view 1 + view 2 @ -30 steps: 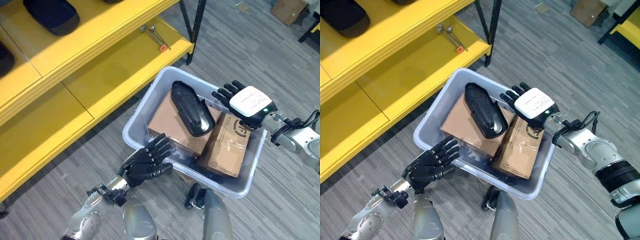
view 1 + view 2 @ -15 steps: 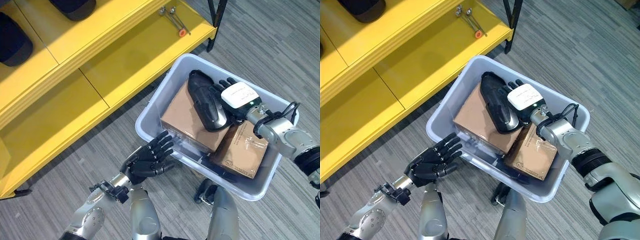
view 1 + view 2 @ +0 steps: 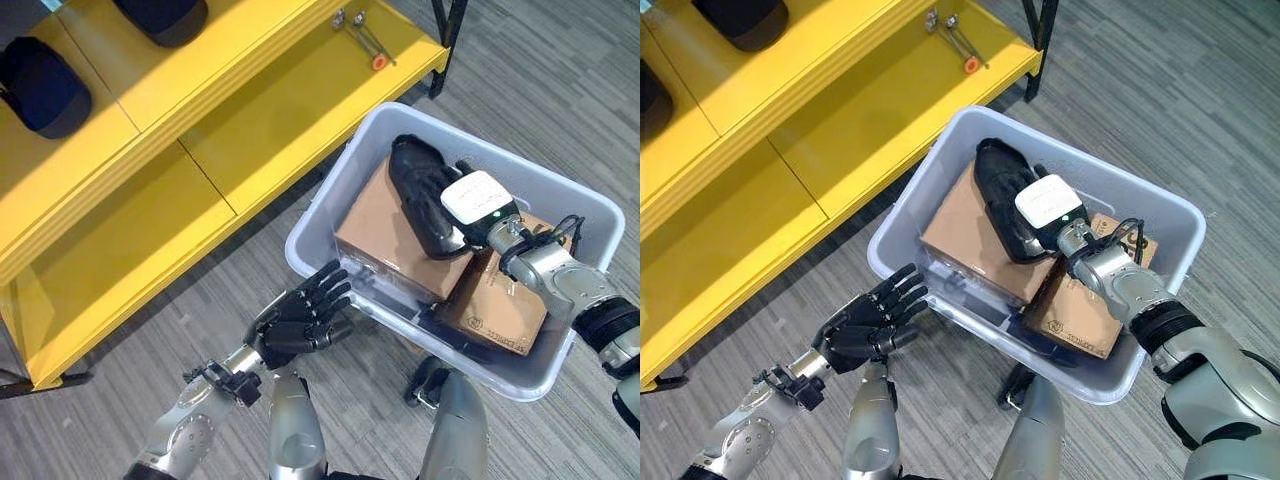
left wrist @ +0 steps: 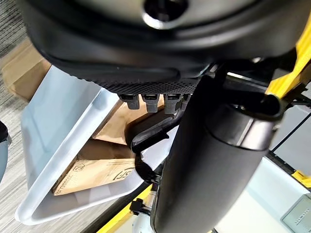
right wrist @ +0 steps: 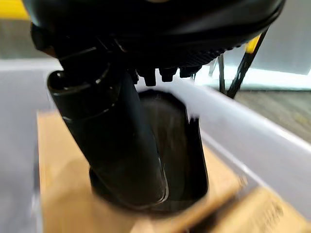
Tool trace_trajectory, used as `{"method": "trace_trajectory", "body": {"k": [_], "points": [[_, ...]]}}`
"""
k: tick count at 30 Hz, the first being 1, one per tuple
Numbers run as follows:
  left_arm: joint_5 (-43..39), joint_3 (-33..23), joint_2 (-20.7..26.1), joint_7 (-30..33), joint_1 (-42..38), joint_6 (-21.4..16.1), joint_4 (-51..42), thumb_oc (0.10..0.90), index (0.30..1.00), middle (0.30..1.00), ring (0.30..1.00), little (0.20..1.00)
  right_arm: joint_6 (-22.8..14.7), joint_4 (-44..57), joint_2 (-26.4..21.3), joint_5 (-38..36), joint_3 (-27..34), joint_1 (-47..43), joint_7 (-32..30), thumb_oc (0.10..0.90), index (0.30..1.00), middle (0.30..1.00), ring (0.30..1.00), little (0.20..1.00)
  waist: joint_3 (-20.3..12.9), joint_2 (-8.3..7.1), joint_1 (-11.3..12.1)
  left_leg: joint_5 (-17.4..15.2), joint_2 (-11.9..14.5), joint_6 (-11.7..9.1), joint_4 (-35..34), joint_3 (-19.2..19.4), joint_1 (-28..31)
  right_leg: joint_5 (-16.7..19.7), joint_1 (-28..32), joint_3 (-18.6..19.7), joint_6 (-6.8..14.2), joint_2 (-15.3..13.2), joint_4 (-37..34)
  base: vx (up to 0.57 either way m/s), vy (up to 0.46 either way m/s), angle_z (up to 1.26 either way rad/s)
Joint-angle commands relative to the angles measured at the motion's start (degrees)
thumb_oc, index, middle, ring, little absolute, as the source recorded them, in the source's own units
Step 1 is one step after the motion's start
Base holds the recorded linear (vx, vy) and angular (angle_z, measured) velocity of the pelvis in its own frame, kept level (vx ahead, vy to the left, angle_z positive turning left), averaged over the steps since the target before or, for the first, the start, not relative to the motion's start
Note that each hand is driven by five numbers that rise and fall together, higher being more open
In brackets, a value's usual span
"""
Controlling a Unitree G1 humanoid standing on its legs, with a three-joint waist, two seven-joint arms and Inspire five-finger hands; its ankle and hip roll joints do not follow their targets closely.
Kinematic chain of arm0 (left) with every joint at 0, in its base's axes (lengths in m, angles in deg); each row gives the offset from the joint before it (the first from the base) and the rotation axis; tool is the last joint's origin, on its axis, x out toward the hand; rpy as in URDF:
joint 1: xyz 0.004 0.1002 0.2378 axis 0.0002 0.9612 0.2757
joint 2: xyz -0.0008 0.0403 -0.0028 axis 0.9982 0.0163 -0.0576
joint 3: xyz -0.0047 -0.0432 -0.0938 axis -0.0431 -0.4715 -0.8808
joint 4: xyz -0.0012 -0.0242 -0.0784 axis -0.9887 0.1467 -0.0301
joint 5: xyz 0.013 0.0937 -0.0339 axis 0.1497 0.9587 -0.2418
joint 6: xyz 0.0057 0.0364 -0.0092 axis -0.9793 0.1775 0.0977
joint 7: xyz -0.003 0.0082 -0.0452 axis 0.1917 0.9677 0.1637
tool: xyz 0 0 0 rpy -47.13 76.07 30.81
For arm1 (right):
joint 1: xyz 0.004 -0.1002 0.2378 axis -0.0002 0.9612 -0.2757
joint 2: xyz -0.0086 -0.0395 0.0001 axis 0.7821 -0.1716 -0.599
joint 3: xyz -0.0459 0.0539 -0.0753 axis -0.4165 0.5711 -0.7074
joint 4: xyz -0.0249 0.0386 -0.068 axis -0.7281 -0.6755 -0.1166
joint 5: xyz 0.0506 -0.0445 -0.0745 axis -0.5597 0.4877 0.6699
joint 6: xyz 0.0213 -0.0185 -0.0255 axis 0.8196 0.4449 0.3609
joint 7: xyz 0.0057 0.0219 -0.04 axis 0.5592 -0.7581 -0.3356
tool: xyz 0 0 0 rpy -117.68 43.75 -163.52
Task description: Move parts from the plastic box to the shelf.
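A pale plastic box (image 3: pixel 500 160) stands on the floor beside the yellow shelf (image 3: pixel 250 110). Inside it, a black moulded part (image 3: pixel 418 185) lies on top of a large cardboard carton (image 3: pixel 385 235). My right hand (image 3: pixel 478 200), white cover upward, hovers just above the right side of that part, its fingers stretched along it and not curled round it. In the right wrist view its thumb (image 5: pixel 116 145) is over the black part (image 5: pixel 180 141). My left hand (image 3: pixel 300 320) hovers open just outside the box's near left wall (image 4: pixel 63 160), holding nothing.
A smaller carton (image 3: pixel 500 305) leans in the box's right half. Two black parts (image 3: pixel 45 85) (image 3: pixel 165 15) sit on the upper shelf level. A metal tool with a red tip (image 3: pixel 365 45) lies on the lower level. Grey floor surrounds the box.
The camera has shifted. My right hand has come down from above the box's right side to just above the black part. My left hand stays by the near wall.
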Motion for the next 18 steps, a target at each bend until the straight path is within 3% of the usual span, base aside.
{"method": "trace_trajectory", "body": {"k": [1,3,4,6,9,14,18], "points": [[-2.0,0.4,-1.3,-2.9,-2.5,-2.7,-8.7,0.900,1.000,1.000,1.000,1.000,2.7,-4.8,0.8,-7.9,0.9,-9.8,2.0,0.900,1.000,1.000,1.000,1.000,0.0,-0.80,0.6,-2.6,3.3,-0.6,5.0,0.6,0.3,5.0,4.6,-0.5,3.5,-0.1,-6.5,-0.07,-0.009,0.05],[-1.8,0.5,-1.4,-3.0,-2.7,-2.2,-8.7,0.900,1.000,1.000,1.000,1.000,2.2,-6.9,1.7,-9.7,0.6,-10.4,1.4,0.900,1.000,1.000,1.000,1.000,0.0,-0.87,0.7,-3.4,2.9,-1.2,5.1,0.3,0.9,3.9,4.9,-0.1,4.1,-0.6,-5.9,0.03,-0.005,0.02],[-1.8,0.4,-1.4,-2.9,-2.8,-2.2,-8.7,0.900,1.000,1.000,1.000,1.000,1.9,-7.3,2.0,-9.5,0.6,-10.7,0.9,0.900,1.000,1.000,1.000,1.000,0.0,-0.63,0.9,-2.4,3.3,-0.7,4.8,0.6,0.3,5.0,4.4,-0.6,3.4,-0.3,-6.4,0.00,0.000,0.00],[-1.8,0.7,-1.4,-3.1,-3.2,-1.7,-8.6,0.900,1.000,1.000,1.000,1.000,0.3,-11.0,3.3,-4.1,0.0,-13.2,-2.0,0.900,1.000,1.000,1.000,1.000,0.0,-0.26,1.6,-2.3,3.1,-0.7,4.9,0.3,0.0,5.0,4.3,-0.9,3.3,-0.5,-6.2,-0.04,-0.007,0.00],[-1.3,1.1,-1.7,-3.5,-2.8,-1.9,-8.9,0.900,1.000,1.000,1.000,1.000,4.0,-12.2,4.0,3.3,-1.7,-13.7,-1.6,0.900,1.000,1.000,1.000,1.000,0.0,-0.05,1.9,-1.9,3.1,-0.9,4.6,0.3,-0.2,5.2,4.1,-1.2,3.4,-0.6,-6.4,0.02,0.001,0.00],[-1.4,0.9,-2.1,-3.3,-2.7,-1.4,-9.1,0.900,1.000,1.000,1.000,1.000,6.4,-13.5,5.5,0.4,-2.9,-12.2,3.3,0.900,1.000,1.000,1.000,1.000,0.0,-0.20,1.9,-2.7,2.5,-1.4,4.3,0.2,0.5,4.1,4.5,-0.7,4.3,-1.3,-6.1,0.02,0.000,0.01],[-1.4,0.7,-1.9,-3.7,-3.4,-0.2,-9.0,0.900,1.000,1.000,1.000,1.000,4.5,-19.7,8.0,-0.6,-2.9,-13.3,2.0,0.900,1.000,1.000,1.000,1.000,0.0,0.27,2.8,-2.6,2.3,-1.2,4.2,-0.2,-0.1,4.1,4.0,-0.9,4.3,-1.7,-5.7,0.00,0.000,0.00]]}}
